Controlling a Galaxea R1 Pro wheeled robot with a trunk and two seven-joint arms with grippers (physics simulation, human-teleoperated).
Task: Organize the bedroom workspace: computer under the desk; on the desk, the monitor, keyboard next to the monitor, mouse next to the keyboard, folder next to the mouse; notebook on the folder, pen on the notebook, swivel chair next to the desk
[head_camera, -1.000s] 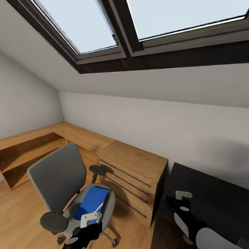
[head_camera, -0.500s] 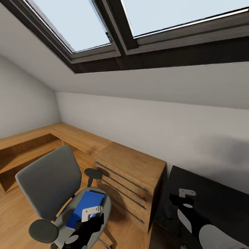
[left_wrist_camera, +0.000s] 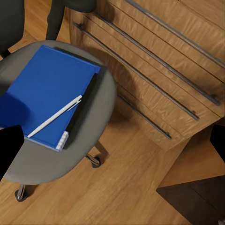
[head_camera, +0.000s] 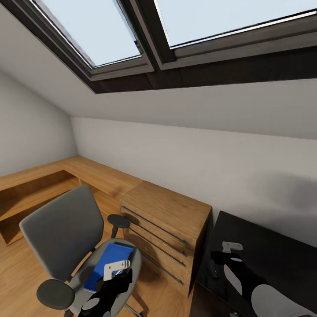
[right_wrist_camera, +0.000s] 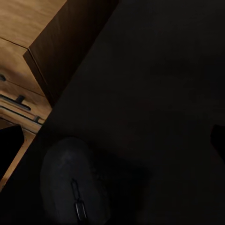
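While folder (left_wrist_camera: 44, 91) rests on swivel chair (head_camera: 61, 231), pen (left_wrist_camera: 54, 117) atop

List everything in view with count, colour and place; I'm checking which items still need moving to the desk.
swivel chair: one, grey with black armrests, on the wood floor beside the oak cabinet.
folder: one, bright blue, flat on the chair seat.
pen: one, white, lying on the folder.
notebook: none in view.
desk: one, glossy black, at the head view's lower right.
mouse: one, dark grey, on the desk near its edge.
oak cabinet: one, light wood, drawers with long handles, between chair and desk.
skylight: two panes, dark frame, overhead.
left hand: one, above the chair seat.
right hand: one, over the desk.
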